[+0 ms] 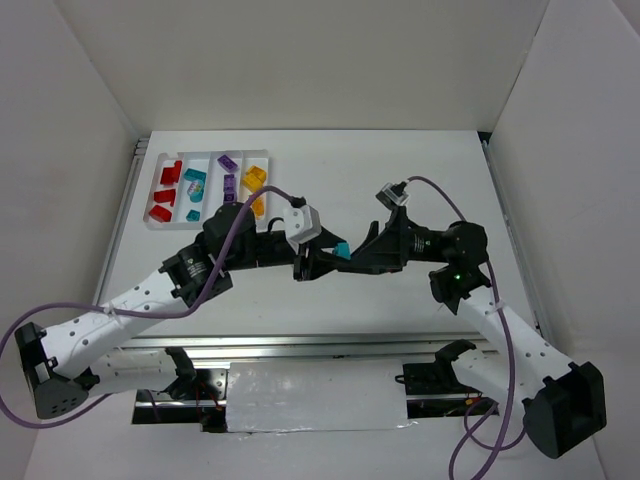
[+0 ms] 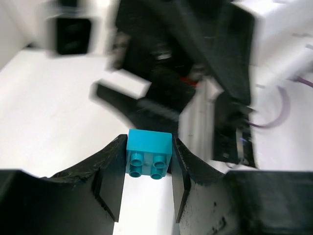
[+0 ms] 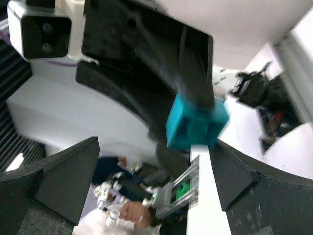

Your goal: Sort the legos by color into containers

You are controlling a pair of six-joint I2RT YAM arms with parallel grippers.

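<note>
One small teal plastic brick [image 1: 343,250] hangs mid-frame above the white bench [image 1: 400,170], clenched in our left pincer [image 2: 149,169]; our right pincer [image 3: 151,171] stands released close by. The other bricks [image 1: 163,196] lie colour-sorted in the white compartmented tray [image 1: 212,153], upper left, so only this one seems left.

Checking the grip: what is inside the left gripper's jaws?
A teal brick, four studs showing toward the wrist camera, clamped in the left gripper. Its side faces are covered by the jaws.
</note>
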